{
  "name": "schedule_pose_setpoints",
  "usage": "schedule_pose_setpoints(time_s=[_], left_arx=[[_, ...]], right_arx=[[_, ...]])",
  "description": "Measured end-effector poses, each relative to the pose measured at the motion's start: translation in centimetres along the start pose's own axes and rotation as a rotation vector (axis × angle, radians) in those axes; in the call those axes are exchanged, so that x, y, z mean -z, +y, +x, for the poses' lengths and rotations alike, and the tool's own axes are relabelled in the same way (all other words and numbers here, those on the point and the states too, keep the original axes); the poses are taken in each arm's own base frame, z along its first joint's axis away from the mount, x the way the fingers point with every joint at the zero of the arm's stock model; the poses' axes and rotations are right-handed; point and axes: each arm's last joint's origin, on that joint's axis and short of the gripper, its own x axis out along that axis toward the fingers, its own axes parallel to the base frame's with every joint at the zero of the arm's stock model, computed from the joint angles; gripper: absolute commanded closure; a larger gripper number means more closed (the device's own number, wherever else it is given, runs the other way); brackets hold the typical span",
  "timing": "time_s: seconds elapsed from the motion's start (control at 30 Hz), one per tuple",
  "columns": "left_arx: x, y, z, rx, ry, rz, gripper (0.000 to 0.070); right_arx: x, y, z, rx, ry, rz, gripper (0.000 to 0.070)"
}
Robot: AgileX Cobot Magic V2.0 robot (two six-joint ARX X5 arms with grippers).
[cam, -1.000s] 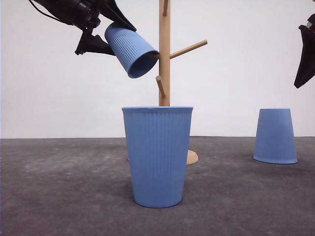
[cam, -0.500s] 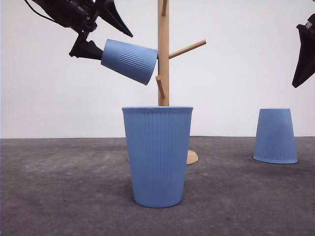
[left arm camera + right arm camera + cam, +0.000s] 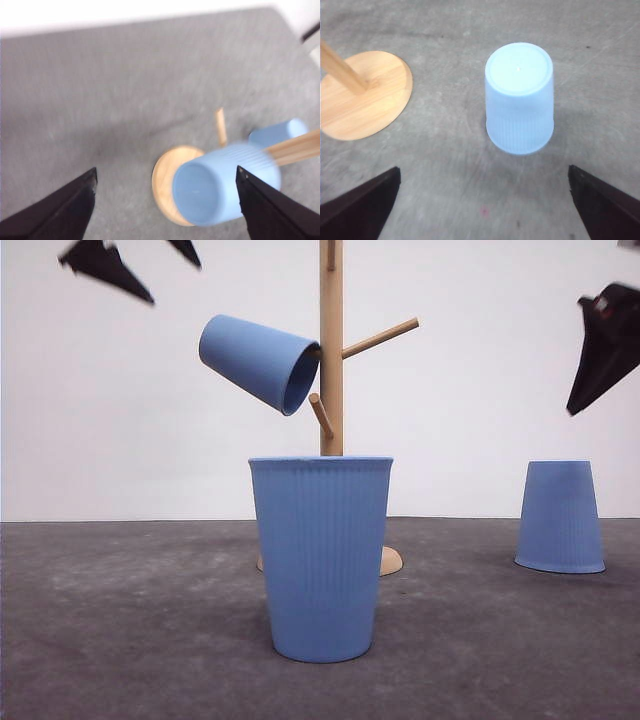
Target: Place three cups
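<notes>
One blue cup (image 3: 258,362) hangs tilted on a peg of the wooden rack (image 3: 332,390), mouth toward the pole; it shows base-on in the left wrist view (image 3: 220,187). My left gripper (image 3: 175,285) is open up and to the left of it, clear of the cup, its fingers (image 3: 60,210) spread wide. A second cup (image 3: 320,555) stands upright in front of the rack. A third cup (image 3: 560,515) sits upside down at the right, directly below my open right gripper (image 3: 482,210), which hangs high at the right (image 3: 600,355).
The rack's round wooden base (image 3: 360,95) rests on the grey table (image 3: 120,620) left of the upside-down cup (image 3: 520,95). Two more pegs (image 3: 380,338) stick out bare. A white wall stands behind.
My left gripper let go of the cup and pulled back up and to the left. The cup stays hung on the peg. My right gripper edged slightly left.
</notes>
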Motion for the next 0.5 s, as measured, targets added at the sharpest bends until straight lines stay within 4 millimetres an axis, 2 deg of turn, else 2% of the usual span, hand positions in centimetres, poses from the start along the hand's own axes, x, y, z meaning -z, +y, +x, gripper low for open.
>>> schedule_pose_setpoints(time_s=[0.2,0.3,0.5], left_arx=[[-0.2,-1.9,-4.5,-0.205,-0.044,0.028,0.0178],[-0.1,-2.6,-6.0,-0.318,-0.069,0.038,0.0179],[-0.1,-3.8,-5.5,-0.398,-0.059,0.051,0.0184]], right_arx=[[0.0,-1.1,3.7,0.0,0.001,0.0,0.0],[0.1,-1.7,5.6,0.002,0.016,0.005,0.0],[-1.1,-2.4,8.3,0.003,-0.058,-0.018,0.0]])
